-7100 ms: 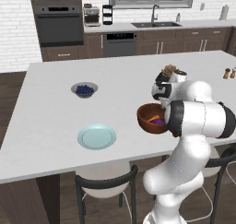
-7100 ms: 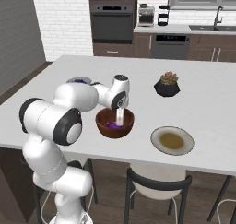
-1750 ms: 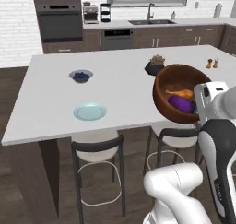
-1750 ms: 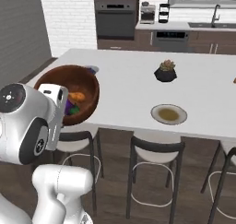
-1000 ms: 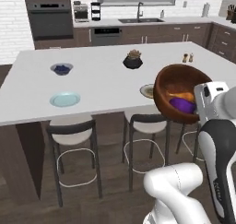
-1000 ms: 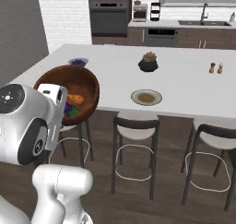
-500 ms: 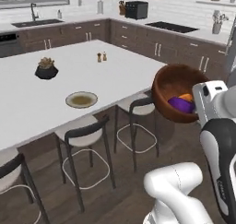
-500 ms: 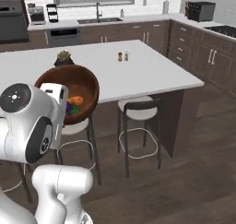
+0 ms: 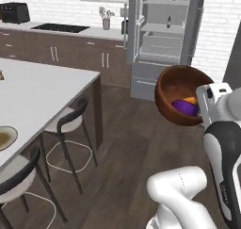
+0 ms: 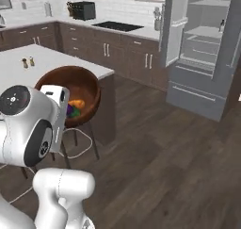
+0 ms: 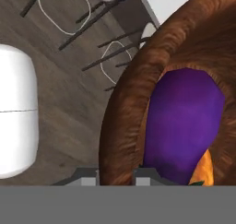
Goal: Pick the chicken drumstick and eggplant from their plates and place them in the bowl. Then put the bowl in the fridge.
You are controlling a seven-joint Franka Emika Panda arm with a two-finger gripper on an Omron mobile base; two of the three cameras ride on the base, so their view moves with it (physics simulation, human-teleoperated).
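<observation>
On the left of the left base view we see the white island counter (image 9: 42, 89) with a tan plate (image 9: 4, 137) at its near edge and dark stools (image 9: 70, 124) tucked along its side. Behind it runs a row of dark cabinets (image 9: 56, 58) under a pale worktop with a black cooktop (image 9: 59, 28). Dark wood floor (image 9: 122, 152) spreads out to the right of the island, wide and bare all the way to the fridge (image 9: 162, 39), which stands against the white brick wall with its door swung open and its pale shelves and lower drawers in plain sight.

We hold the bowl (image 9: 181, 101) up in the air, well off the counter, tilted so its mouth faces the cameras, roughly level with the fridge's lower drawers but still well apart from them. Inside lie the eggplant (image 9: 185, 107) and, just behind it, the chicken drumstick (image 9: 190, 100) (a sliver of orange-brown is all that shows). In the hand view the gripper (image 11: 116, 174) has its fingers one on each side of the bowl's rim, clamped on the wall.

Half a second ago both base views still looked over the island and its stools toward the far cabinets. Now the whole picture has swung round to the fridge, so the base has turned; the bowl sits in the same spot beside the arm, its load unchanged.
</observation>
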